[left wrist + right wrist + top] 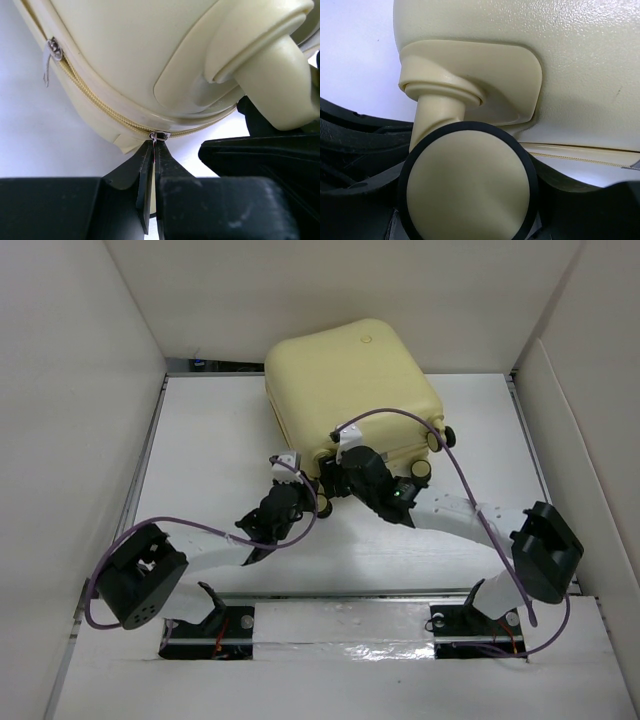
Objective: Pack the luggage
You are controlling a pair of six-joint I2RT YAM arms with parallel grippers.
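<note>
The luggage [350, 390], a pale-yellow hard-shell case, lies zipped up at the back middle of the table. My left gripper [155, 144] is shut on a metal zipper pull [159, 135] at the case's near corner. A second zipper pull [53, 48] hangs further along the zip. From above, the left gripper [291, 464] sits at the case's near-left corner. My right gripper [345, 460] is just beside it, at the near edge. In the right wrist view a cream caster wheel [467, 182] with a black rim fills the gap between the dark fingers [365, 150]. Contact with the wheel is unclear.
White walls enclose the table on the left, back and right. More caster wheels [437, 438] stick out along the case's near-right edge. Purple cables [470, 485] loop over both arms. Bare white tabletop [210, 450] lies left of the case.
</note>
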